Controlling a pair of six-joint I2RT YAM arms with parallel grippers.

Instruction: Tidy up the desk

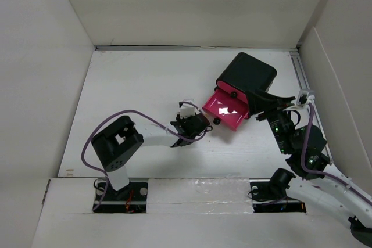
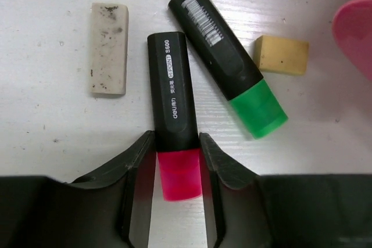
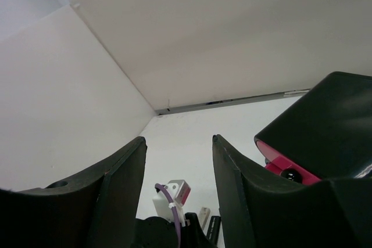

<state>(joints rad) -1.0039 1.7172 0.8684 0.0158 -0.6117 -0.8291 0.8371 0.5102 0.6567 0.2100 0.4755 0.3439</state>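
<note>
The left arm (image 1: 154, 137) reaches toward centre, left tool (image 1: 195, 125) low over the counter (image 1: 133, 85), fingers (image 2: 139, 158) flush against a marker (image 2: 173, 103). The right arm (image 1: 302, 149) bends inward, right tool (image 3: 179, 143) gaping, aimed level.

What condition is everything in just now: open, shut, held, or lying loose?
left claw, shut on the pink highlighter.
pink highlighter, capped, lying on the desk, gripped at its cap end.
green highlighter, capped, lying loose.
white eraser, smudged, lying flat.
tan eraser, lying loose.
pink drawer, pulled open.
right claw, open, empty.
</note>
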